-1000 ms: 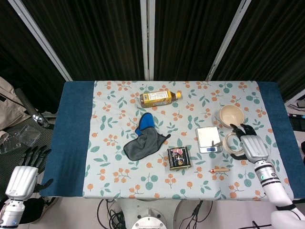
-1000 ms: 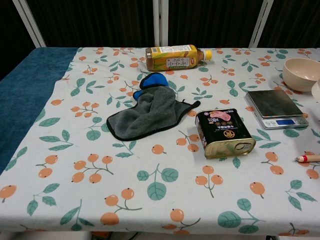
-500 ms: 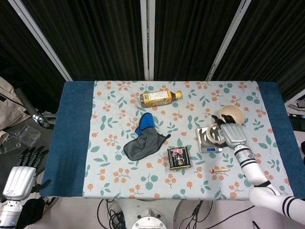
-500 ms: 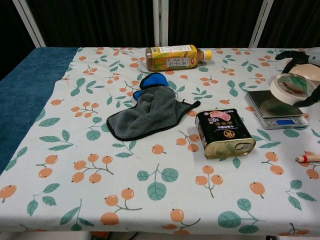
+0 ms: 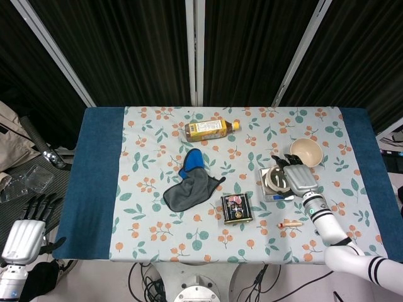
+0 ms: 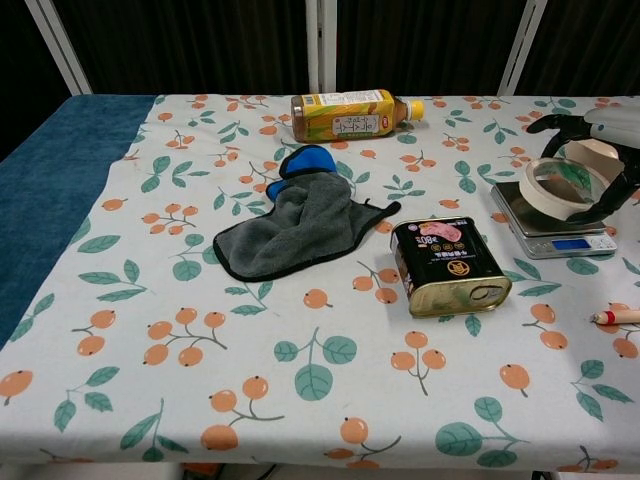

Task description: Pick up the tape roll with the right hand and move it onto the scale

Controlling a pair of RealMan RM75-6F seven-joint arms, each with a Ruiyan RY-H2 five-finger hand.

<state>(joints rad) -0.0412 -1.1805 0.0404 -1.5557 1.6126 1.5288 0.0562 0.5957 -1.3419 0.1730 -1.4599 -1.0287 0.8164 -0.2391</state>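
My right hand (image 5: 296,177) (image 6: 598,150) holds the cream tape roll (image 6: 559,187) (image 5: 276,180) tilted, right over the silver scale (image 6: 553,220) (image 5: 271,189) at the table's right side. Its dark fingers wrap the roll's rim. Whether the roll touches the scale platform I cannot tell. My left hand (image 5: 26,231) hangs off the table's left front corner, fingers apart, holding nothing; the chest view does not show it.
A beige bowl (image 5: 307,151) stands just behind the scale. A black tin can (image 6: 449,267) sits left of the scale, and a small wooden peg (image 6: 616,317) lies in front. A grey and blue cloth (image 6: 298,222) and a lying drink bottle (image 6: 350,114) occupy the middle and back.
My right hand lifted the tape roll from the table right of the scale and carried it leftward over the scale. The left hand barely moved.
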